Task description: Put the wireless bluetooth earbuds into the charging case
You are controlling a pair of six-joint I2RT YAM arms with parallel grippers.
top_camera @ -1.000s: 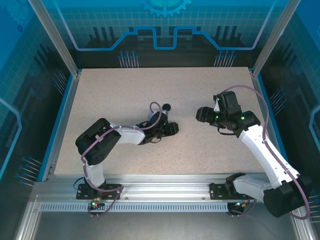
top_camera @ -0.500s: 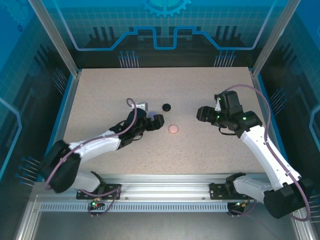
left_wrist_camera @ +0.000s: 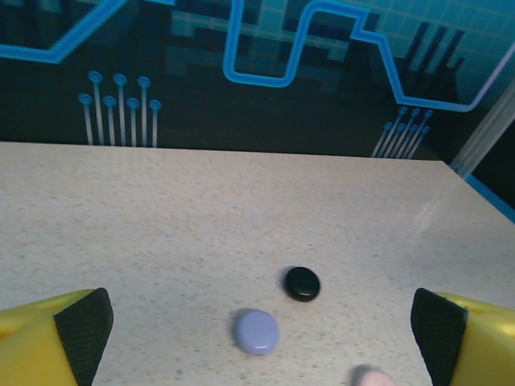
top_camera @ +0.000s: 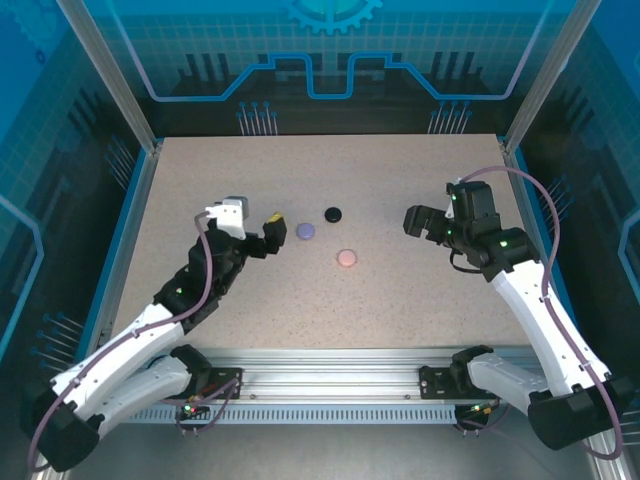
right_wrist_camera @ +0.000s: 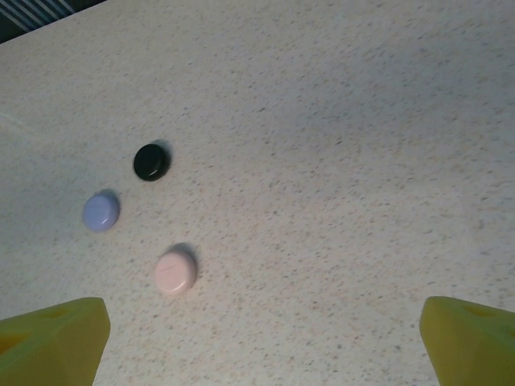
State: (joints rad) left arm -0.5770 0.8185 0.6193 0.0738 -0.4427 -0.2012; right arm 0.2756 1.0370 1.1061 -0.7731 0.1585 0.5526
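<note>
Hovering wide open and empty, left gripper [top_camera: 267,235] and right gripper [top_camera: 416,222] flank 3 closed cases, black [top_camera: 333,213], lilac [top_camera: 305,231] and pink [top_camera: 346,258], suggesting earbuds already stowed.

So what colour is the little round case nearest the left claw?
That round case is lilac, clearest in the left wrist view.

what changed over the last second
The left gripper pulled back from the middle of the table toward the left, uncovering first the pink case, then the lilac case. Its fingers now stand open with nothing between them. The right gripper, also open, shifted slightly right. The black case stayed put, as did the pink one once uncovered.
</note>
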